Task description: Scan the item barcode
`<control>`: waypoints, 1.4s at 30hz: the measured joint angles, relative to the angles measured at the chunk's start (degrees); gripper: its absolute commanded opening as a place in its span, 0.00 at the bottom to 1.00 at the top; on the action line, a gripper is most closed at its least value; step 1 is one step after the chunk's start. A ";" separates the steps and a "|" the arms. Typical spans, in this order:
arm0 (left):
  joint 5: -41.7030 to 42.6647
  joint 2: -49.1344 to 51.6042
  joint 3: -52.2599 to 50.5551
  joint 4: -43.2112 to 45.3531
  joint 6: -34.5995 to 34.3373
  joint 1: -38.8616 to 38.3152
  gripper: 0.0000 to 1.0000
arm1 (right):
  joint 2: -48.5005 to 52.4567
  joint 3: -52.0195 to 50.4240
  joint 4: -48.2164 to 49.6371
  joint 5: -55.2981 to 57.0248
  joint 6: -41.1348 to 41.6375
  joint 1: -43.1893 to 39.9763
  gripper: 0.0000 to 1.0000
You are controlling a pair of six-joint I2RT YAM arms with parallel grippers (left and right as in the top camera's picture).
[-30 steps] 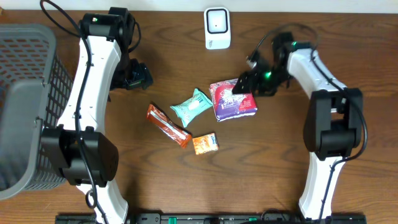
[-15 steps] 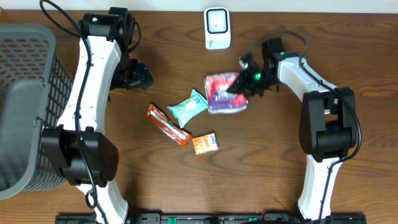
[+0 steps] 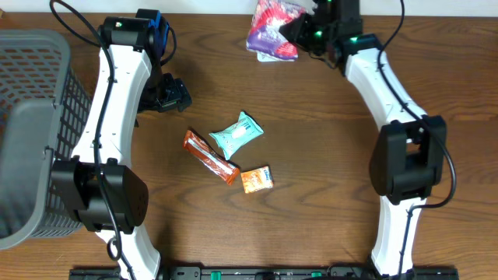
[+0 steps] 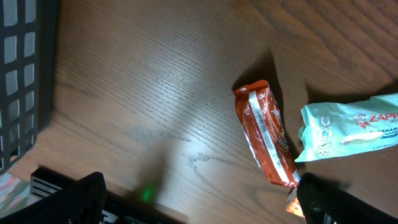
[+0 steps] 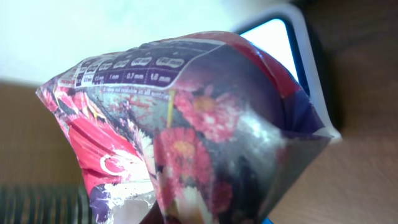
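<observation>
Packet (image 3: pixel 271 33) purple-red, floral; bar (image 3: pixel 210 156) orange; pouch (image 3: pixel 239 134) mint.

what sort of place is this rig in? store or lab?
Probably a mock checkout station: a gray basket, loose snack packs on a wooden table, and the right gripper holding a floral pack at a white scanner-like device.

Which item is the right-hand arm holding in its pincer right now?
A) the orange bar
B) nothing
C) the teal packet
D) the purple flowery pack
D: the right pincer is shut on the purple flowery pack, while the orange bar and teal packet lie apart from it.
</observation>
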 measured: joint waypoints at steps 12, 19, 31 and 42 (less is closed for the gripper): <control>0.00 0.00 0.00 -0.02 -0.15 0.02 0.98 | 5.42 -0.02 16.37 7.87 9.33 2.97 0.01; 0.00 0.00 0.00 -0.02 -0.15 0.02 0.98 | 6.38 -0.07 18.73 8.35 7.50 1.51 0.01; 0.00 0.00 0.00 0.00 -0.15 0.00 0.98 | 3.39 4.35 -2.12 2.97 0.44 -15.37 0.01; 0.00 0.00 0.00 -0.02 -0.15 0.02 0.98 | -1.40 5.49 -26.27 8.48 -4.90 -40.85 0.01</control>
